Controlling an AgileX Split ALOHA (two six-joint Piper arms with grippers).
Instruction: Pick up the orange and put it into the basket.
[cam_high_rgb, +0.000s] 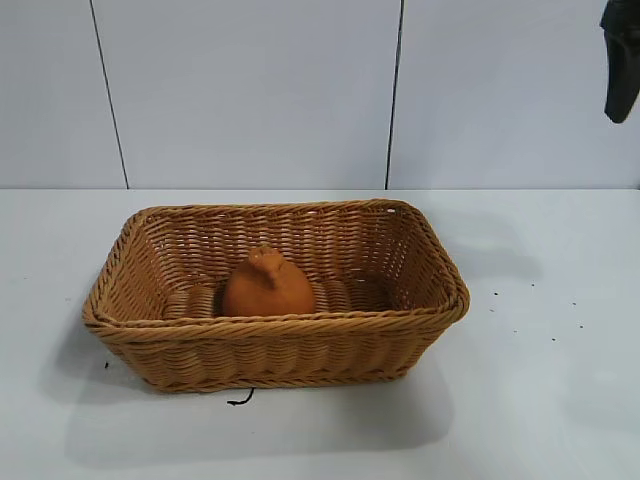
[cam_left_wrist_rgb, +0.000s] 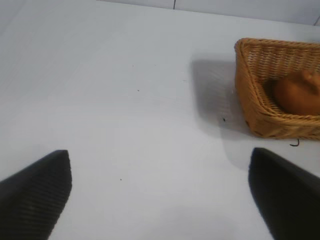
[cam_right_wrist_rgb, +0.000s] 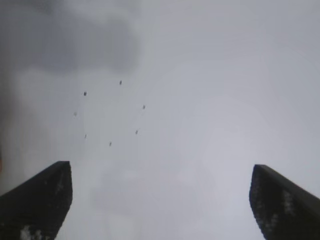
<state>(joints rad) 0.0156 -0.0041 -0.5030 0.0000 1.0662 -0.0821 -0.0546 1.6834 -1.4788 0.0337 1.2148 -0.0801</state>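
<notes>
Exterior view: the basket (cam_high_rgb: 276, 352), a rectangular woven wicker tray with flared sides and braided rim, stands on the white table (cam_high_rgb: 540, 400) before a pale panelled wall (cam_high_rgb: 250, 90). The orange (cam_high_rgb: 267, 286) rests inside it, near the front wall, stem nub up. A dark part of the right gripper (cam_high_rgb: 621, 60) hangs at the upper right corner, well apart from the basket.

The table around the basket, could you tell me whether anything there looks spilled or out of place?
Only small things: dark specks on the table right of the basket, and a dark curled scrap at its front. The orange sits inside.
</notes>
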